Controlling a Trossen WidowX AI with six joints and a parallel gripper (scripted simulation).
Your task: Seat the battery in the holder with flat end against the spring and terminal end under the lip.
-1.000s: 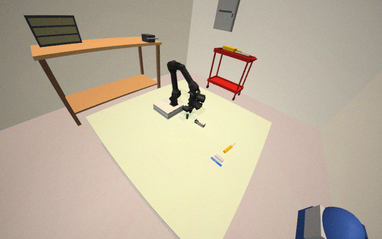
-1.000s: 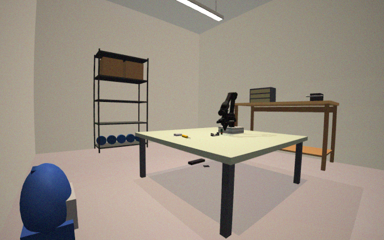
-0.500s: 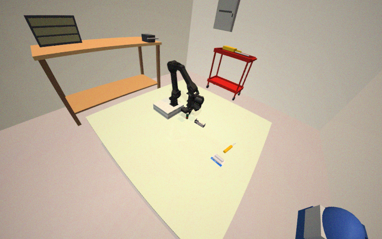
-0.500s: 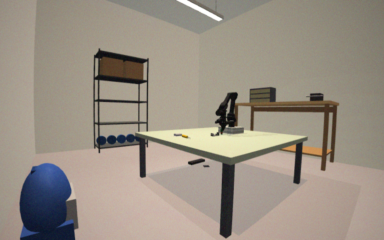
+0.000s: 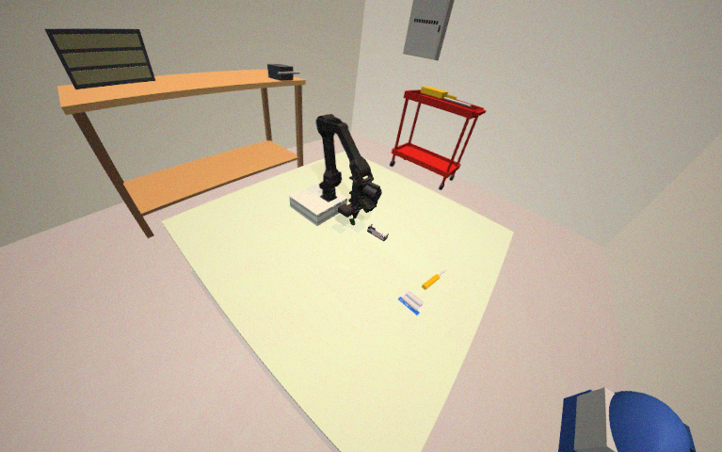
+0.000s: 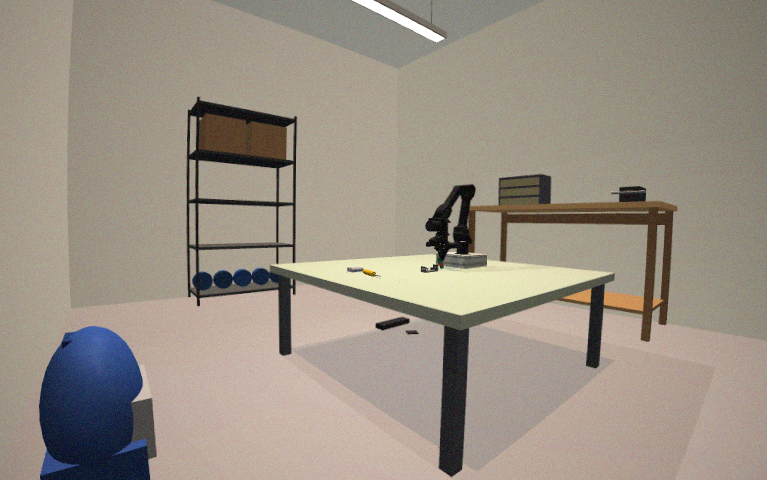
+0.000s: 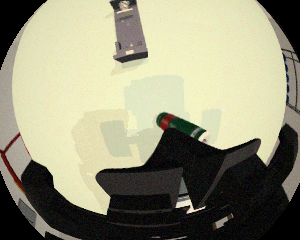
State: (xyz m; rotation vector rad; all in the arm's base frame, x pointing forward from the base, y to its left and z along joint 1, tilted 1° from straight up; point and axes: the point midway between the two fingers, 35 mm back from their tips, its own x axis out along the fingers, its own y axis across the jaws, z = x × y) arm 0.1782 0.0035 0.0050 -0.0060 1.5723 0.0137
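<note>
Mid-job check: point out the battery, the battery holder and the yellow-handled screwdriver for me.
Battery (image 7: 182, 125): wrist view, on its green side.
Battery holder (image 5: 377, 233) (image 7: 129, 32): top and wrist views, on its floor.
Yellow-handled screwdriver (image 5: 430, 282) (image 6: 369, 272): top and exterior views, on its handle.

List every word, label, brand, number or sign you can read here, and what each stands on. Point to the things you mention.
No text can be read in any view.
Battery (image 5: 352, 220) (image 7: 182, 125): red and green bands, no legible lettering.
Blue strip (image 5: 409, 305): faint lighter marks, too small to read.
Wall cabinet (image 5: 427, 36): a row of dark marks, no readable characters.
</note>
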